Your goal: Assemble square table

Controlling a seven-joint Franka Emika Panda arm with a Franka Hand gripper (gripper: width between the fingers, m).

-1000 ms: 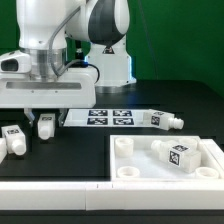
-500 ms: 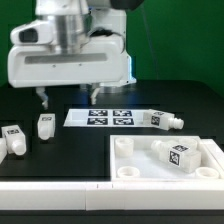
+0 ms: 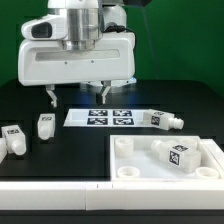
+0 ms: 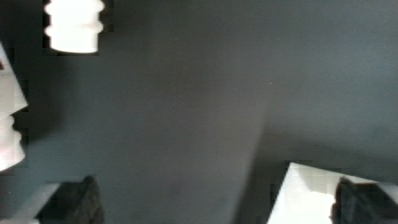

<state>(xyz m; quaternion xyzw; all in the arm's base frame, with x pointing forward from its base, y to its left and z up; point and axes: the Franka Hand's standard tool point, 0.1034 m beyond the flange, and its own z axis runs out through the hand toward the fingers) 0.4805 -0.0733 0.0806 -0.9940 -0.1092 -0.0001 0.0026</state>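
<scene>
The square table top (image 3: 150, 176) is a white tray with a raised rim and round corner holes, at the front on the exterior view's right. A tagged white block (image 3: 178, 156) lies in it. Two short white legs (image 3: 45, 125) (image 3: 12, 139) lie on the exterior view's left. A third leg (image 3: 162, 119) lies past the marker board (image 3: 100, 117). My gripper (image 3: 78, 95) hangs open and empty above the table, between the legs and the table top. In the wrist view my gripper (image 4: 222, 205) is open over dark table, with a leg (image 4: 75, 25) ahead.
A long white bar (image 3: 50, 190) runs along the front and joins a bar beside the table top. In the wrist view a white part (image 4: 9, 110) shows at the frame edge, and a corner of the table top (image 4: 320, 190) lies by one fingertip.
My gripper has moved from above the legs toward the exterior view's right and a little higher, staying open and empty. No part has moved.
</scene>
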